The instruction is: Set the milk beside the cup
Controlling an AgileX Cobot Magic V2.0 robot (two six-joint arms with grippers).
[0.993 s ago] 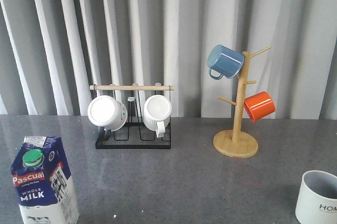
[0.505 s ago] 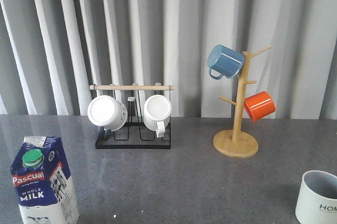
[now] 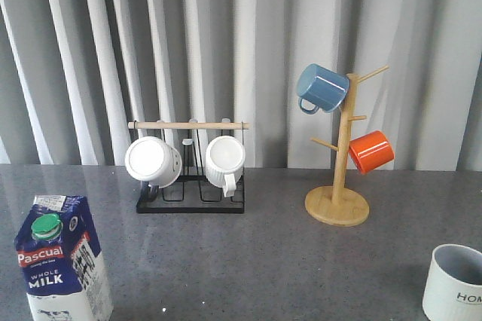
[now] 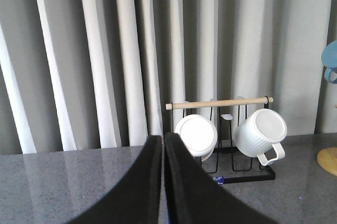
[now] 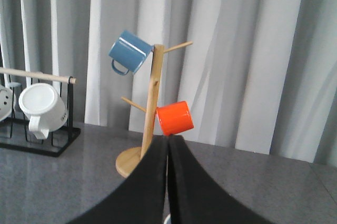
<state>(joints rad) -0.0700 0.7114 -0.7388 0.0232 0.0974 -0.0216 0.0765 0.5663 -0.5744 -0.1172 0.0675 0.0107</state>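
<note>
The milk (image 3: pixel 62 261), a blue-and-white carton with a green cap and red "Pascual" label, stands upright at the near left of the grey table in the front view. The cup (image 3: pixel 455 283), an off-white mug with "HOME" lettering, stands at the near right, cut by the frame edge. Neither gripper shows in the front view. In the left wrist view my left gripper (image 4: pixel 162 141) is shut and empty, its black fingers pressed together. In the right wrist view my right gripper (image 5: pixel 168 141) is shut and empty too. A sliver of blue shows behind the left fingers.
A black wire rack (image 3: pixel 191 199) with a wooden bar holds two plain white mugs (image 3: pixel 154 161) at the back left. A wooden mug tree (image 3: pixel 338 204) at the back right carries a blue mug (image 3: pixel 321 88) and an orange mug (image 3: pixel 370 151). Grey curtains hang behind.
</note>
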